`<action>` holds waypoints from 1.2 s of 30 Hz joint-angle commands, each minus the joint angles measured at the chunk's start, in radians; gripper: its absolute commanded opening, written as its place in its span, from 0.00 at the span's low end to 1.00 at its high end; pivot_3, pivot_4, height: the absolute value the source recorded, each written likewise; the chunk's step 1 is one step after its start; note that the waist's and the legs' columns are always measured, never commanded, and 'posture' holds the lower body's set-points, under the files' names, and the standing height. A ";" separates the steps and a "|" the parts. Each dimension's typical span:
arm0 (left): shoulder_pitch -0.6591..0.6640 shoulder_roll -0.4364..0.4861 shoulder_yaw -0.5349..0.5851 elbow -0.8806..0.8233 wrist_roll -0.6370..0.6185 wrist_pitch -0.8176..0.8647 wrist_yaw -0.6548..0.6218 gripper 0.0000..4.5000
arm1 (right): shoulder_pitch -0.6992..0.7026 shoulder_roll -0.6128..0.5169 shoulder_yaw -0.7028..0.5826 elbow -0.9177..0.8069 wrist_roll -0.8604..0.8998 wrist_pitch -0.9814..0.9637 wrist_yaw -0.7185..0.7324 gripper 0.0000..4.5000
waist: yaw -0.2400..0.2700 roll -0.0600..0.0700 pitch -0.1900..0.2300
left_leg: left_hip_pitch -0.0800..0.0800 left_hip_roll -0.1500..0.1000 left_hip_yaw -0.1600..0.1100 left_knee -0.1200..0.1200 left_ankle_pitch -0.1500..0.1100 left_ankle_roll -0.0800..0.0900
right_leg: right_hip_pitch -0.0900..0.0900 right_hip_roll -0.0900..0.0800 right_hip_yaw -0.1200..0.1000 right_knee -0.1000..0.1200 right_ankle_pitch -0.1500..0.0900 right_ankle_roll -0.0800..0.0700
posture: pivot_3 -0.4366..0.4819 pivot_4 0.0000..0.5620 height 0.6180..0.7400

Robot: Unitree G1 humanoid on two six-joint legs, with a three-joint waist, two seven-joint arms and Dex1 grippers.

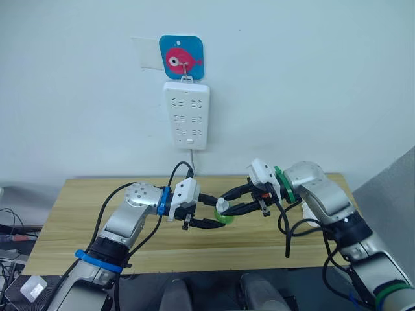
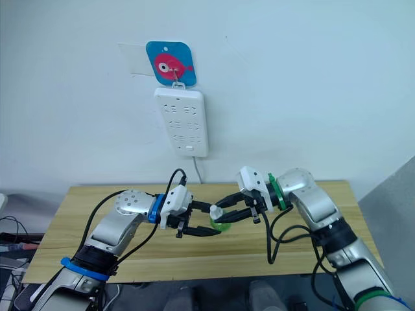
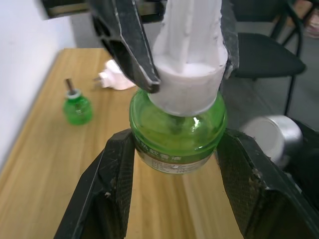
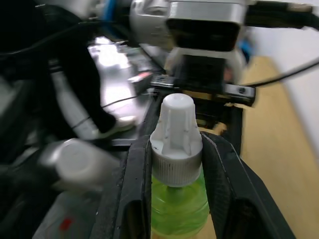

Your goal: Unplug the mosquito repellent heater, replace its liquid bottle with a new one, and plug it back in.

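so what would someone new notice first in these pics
First, the two grippers meeting over the middle of the wooden table: the left gripper clamps a green liquid bottle by its body while the right gripper grips its white cap. Next, the tall white power strip hanging on the wall under a blue and pink fish hook. Further along the table lie a second green bottle and the white heater.

Light wood-grain bench [image 1: 78, 214], set vs. white wall. On it, per left wrist view: small green bottle [image 3: 77, 106] w/ bare wick, standing upright; near it, apart, white mosquito repellent heater [image 3: 115, 77] lying on its side, prongs sticking out.
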 commanded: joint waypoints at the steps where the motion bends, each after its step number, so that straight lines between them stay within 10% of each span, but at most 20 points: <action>1: 0.005 0.007 -0.009 -0.005 0.019 -0.012 0.003 0.48 | -0.083 0.039 -0.001 0.085 0.010 -0.071 0.098 0.31 | 0.003 0.000 0.000 | 0.000 0.000 0.000 0.000 0.000 0.000 | 0.000 0.000 0.000 0.000 0.000 0.000 | 0.43 0.22 1.00; 10: 0.005 0.019 0.029 0.015 0.011 0.023 0.037 0.48 | -0.063 -0.149 -0.027 0.053 0.068 -0.043 0.123 0.99 | 0.034 0.000 0.000 | 0.000 0.000 0.000 0.001 0.000 0.000 | 0.000 -0.001 -0.001 0.000 0.000 0.000 | 0.41 0.22 1.00; 24: -0.040 -0.051 0.091 0.103 0.015 0.044 0.189 0.48 | 0.275 -0.060 -0.161 -0.414 -0.003 0.196 -0.494 0.99 | 0.022 0.000 -0.001 | 0.000 0.000 0.000 0.001 0.002 -0.003 | 0.000 -0.001 0.001 0.002 0.000 0.000 | 0.38 0.21 1.00; 36: -0.048 -0.052 0.065 0.084 0.016 0.057 0.155 0.48 | 0.268 0.030 -0.118 -0.398 -0.039 0.201 -0.588 0.99 | 0.023 0.000 -0.002 | 0.000 0.000 0.000 0.001 0.002 -0.004 | 0.000 -0.001 0.000 0.002 0.000 0.000 | 0.37 0.19 1.00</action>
